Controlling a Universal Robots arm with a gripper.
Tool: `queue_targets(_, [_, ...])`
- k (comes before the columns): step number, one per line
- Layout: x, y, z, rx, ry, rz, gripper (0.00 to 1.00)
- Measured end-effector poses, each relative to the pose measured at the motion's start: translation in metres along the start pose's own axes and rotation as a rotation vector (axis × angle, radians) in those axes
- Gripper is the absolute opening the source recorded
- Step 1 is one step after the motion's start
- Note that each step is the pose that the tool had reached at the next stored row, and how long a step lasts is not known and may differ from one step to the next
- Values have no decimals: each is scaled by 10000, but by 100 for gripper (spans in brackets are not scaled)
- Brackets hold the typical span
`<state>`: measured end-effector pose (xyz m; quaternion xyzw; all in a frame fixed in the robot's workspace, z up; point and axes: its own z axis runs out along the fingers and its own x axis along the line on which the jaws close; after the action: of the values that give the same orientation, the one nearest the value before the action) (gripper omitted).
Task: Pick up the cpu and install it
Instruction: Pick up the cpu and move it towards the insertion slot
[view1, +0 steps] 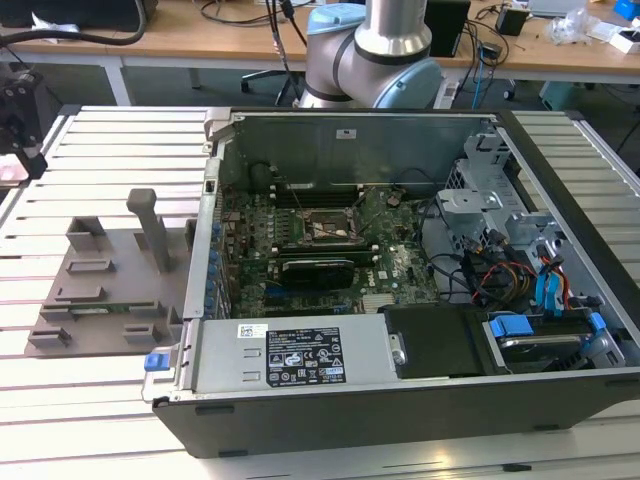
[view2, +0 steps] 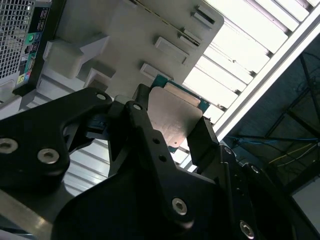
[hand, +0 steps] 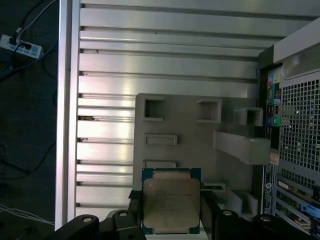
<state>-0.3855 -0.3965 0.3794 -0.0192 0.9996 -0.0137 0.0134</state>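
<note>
Silver-topped cpu (hand: 171, 202) sits clamped in my pincer (view2: 172, 127), over the grey holder plate's (hand: 190, 125) edge on the slatted table (hand: 110, 60).

Overview plus two wrist cameras.
The exterior view looks down on an open black computer case (view1: 400, 410) on a ribbed aluminium worktop (view1: 110, 150); both wrist views peer closely past the black gripper (hand: 171, 210) (view2: 175, 127) at the grey plastic tray (hand: 190, 150) (view2: 125, 30) (view1: 105, 285) all three share.

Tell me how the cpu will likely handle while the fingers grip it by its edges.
The cpu looks like a flat, rigid plate, so it probably won't flex. Its smooth metal top and thin edges may slip or twist between the fingers. The thin green rim looks delicate and might chip if knocked.
</note>
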Motion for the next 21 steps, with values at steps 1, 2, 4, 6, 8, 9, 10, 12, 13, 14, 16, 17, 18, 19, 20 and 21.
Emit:
queue_targets(1, [-2, 0, -1, 1, 2, 0, 55])
queue_targets(2, [-2, 0, -1, 1, 2, 0, 55])
queue_targets(4, [-14, 0, 0, 0, 0, -2, 55])
queue_targets(6, [-40, -2, 1, 0, -1, -2, 55])
queue_targets(8, [-82, -3, 3, 0, -1, -1, 55])
queue_targets(9, [-114, -4, 4, 0, 0, -1, 55])
queue_targets(10, [-144, -5, 5, 0, 0, -1, 55])
queue_targets(12, [-216, -8, 6, 0, 3, 0, 55])
queue_targets(13, [-284, -10, 9, -1, 6, -2, 55])
queue_targets(14, [-345, -13, 10, 0, 11, -3, 55])
queue_targets(16, [-427, -16, 12, -1, 15, -2, 55])
queue_targets(17, [-471, -17, 14, -1, 17, -2, 55])
queue_targets(18, [-500, -19, 14, -1, 19, -1, 55])
queue_targets(19, [-533, -20, 15, -1, 21, -2, 55])
queue_targets(20, [-566, -21, 16, 0, 23, -2, 55])
queue_targets(21, [-598, -23, 17, -1, 24, -4, 55])
